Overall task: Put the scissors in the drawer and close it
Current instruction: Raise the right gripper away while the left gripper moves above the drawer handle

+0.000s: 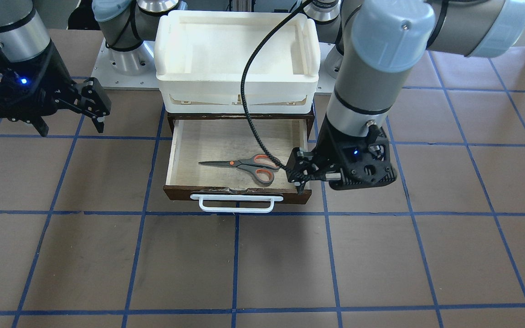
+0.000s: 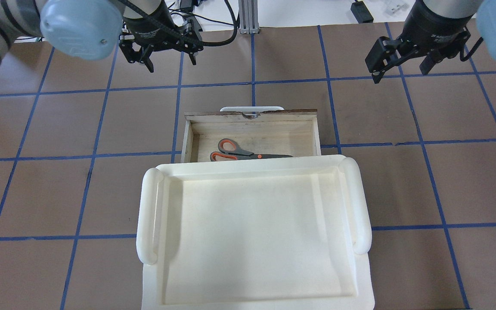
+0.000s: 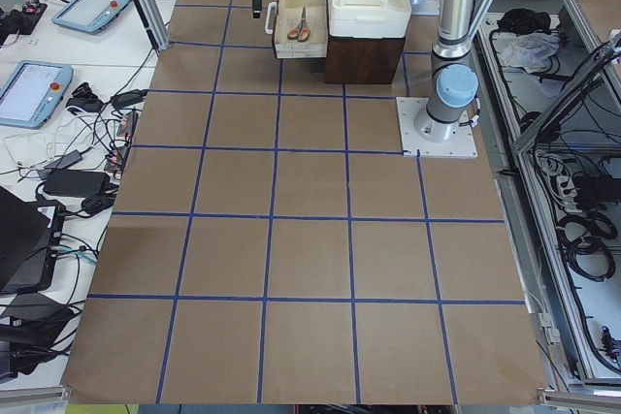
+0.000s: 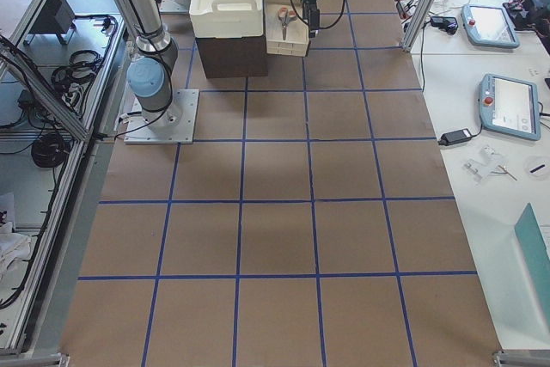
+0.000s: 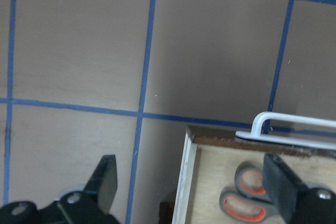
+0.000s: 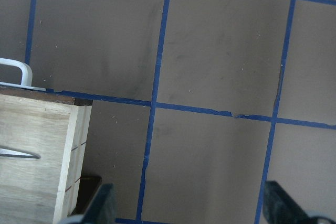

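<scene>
Grey, orange-lined small scissors (image 1: 244,166) lie flat inside the open shallow wooden drawer (image 1: 172,155), probably low enough to clear on closing. Left gripper (image 1: 299,172) hangs over its corner, jaws wide, empty. Right gripper (image 1: 100,107) sits well aside, also spread and empty.

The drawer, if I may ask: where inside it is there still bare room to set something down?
Bare plywood lies between the scissors and the cabinet end of the drawer, and in the front corner past the blade tips. The handle-loop end is crowded: the open left gripper hangs above that front corner.
</scene>
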`<act>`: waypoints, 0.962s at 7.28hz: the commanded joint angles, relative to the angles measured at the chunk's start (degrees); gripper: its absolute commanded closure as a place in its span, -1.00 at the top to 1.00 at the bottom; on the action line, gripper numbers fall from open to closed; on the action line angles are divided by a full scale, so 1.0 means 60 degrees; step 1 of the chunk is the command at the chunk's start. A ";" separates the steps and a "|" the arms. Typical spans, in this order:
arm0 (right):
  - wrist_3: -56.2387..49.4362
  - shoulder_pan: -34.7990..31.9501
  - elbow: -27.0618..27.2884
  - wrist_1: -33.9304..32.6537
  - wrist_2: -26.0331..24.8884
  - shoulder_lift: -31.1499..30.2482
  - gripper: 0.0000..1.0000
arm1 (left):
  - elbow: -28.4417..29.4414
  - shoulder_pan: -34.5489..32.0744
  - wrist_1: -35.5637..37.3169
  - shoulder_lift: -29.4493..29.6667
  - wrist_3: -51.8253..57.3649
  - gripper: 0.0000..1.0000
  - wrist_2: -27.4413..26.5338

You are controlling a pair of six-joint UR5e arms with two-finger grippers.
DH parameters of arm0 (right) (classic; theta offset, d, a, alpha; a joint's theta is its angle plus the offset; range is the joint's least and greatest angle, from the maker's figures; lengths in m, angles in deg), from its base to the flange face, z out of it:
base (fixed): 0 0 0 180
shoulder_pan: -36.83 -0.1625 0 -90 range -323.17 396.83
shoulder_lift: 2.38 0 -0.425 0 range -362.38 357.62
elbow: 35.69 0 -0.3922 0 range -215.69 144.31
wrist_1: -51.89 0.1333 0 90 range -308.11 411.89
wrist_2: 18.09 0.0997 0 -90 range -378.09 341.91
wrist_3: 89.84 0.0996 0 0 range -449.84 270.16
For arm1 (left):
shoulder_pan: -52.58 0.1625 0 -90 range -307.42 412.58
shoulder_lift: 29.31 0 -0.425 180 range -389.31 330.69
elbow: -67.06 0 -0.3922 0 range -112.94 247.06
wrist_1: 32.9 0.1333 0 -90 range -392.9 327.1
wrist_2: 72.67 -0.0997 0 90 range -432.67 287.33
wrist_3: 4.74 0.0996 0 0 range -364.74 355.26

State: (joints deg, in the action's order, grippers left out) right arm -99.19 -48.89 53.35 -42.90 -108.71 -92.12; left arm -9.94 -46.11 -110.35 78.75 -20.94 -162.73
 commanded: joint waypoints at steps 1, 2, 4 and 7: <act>0.0680 -0.0039 0.0101 0.0124 0.0030 -0.0364 1.00 | 0.0991 -0.0280 0.0223 0.1044 -0.0288 1.00 -0.0034; 0.0680 -0.0170 0.0101 0.0124 0.0262 -0.0394 1.00 | 0.1127 -0.0658 0.0252 0.1411 -0.0565 1.00 -0.0237; 0.0709 -0.0405 0.0130 0.0241 0.1025 -0.0497 1.00 | 0.1143 -0.1304 0.0863 0.2173 -0.0977 1.00 -0.0560; 0.0724 -0.0405 0.0233 0.0564 0.0967 -0.0585 1.00 | 0.1143 -0.1423 0.0735 0.2555 -0.1329 1.00 -0.0532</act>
State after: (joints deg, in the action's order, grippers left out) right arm -94.92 -51.29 54.60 -39.87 -103.04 -95.44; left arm -3.21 -54.46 -106.02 92.77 -28.48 -166.07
